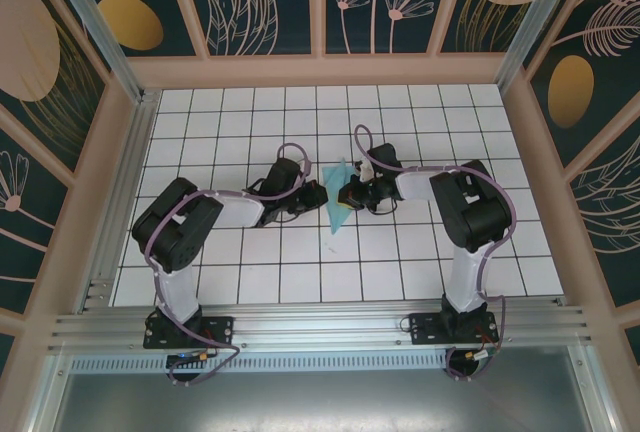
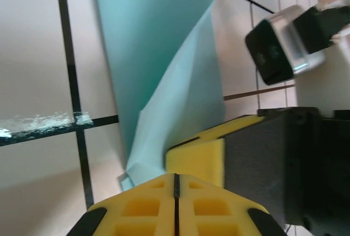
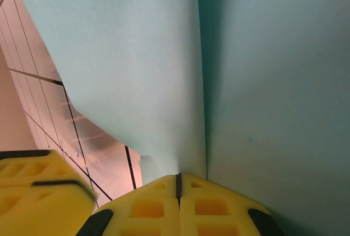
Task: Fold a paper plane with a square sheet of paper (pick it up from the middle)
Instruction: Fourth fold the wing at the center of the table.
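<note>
The paper plane is a part-folded, kite-shaped sheet of light teal-blue paper lying with a flap raised at the table's middle, between both grippers. My right gripper is shut on it. In the right wrist view the paper plane runs its centre crease straight into the closed yellow fingertips. My left gripper is shut, facing it from the left. In the left wrist view the paper plane lies just past the left gripper, with no paper seen between the tips. The right gripper's yellow finger is just beyond them.
The white grid table is walled by a wooden frame. An aluminium rail runs along the near edge by the arm bases. The right arm's wrist camera hangs close by in the left wrist view.
</note>
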Available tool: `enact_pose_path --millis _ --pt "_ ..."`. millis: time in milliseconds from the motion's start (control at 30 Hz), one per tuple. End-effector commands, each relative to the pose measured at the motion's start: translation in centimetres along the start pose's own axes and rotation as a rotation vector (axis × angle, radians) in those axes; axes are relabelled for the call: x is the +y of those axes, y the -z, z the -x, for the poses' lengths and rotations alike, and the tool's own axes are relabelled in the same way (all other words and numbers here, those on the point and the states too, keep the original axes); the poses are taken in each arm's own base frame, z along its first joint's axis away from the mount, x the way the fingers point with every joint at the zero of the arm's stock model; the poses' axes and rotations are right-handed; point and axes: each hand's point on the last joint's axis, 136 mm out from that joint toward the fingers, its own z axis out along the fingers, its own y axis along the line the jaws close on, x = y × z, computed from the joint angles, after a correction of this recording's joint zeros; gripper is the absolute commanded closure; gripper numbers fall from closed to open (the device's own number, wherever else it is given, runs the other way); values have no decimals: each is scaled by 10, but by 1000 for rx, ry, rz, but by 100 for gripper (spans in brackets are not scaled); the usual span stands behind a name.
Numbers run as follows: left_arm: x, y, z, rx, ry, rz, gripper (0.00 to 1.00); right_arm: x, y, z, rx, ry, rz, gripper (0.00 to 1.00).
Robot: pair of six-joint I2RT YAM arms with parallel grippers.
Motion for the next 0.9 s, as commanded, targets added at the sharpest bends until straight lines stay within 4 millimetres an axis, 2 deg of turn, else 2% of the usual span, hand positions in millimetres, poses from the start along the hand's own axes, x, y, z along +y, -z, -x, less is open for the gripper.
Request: enact_pose_path --millis 0,167,200,500,733,867 --pt "-8 -12 18 -43 -4 -8 92 -26 -1 -11 5 -52 -83 94" --pt "11 -21 22 -59 3 70 92 -26 -1 -13 11 -45 -78 94" --pt "6 -23 32 -83 -4 75 92 -26 -1 -13 11 -44 -79 94" --pt "32 -36 45 -92 -30 253 93 -30 -1 -16 18 -43 -91 94" --pt "36 -42 41 -42 -30 279 90 -26 1 -14 15 -40 -85 94" --pt "15 -32 48 -48 -47 245 86 -25 2 -15 15 -51 -87 94"
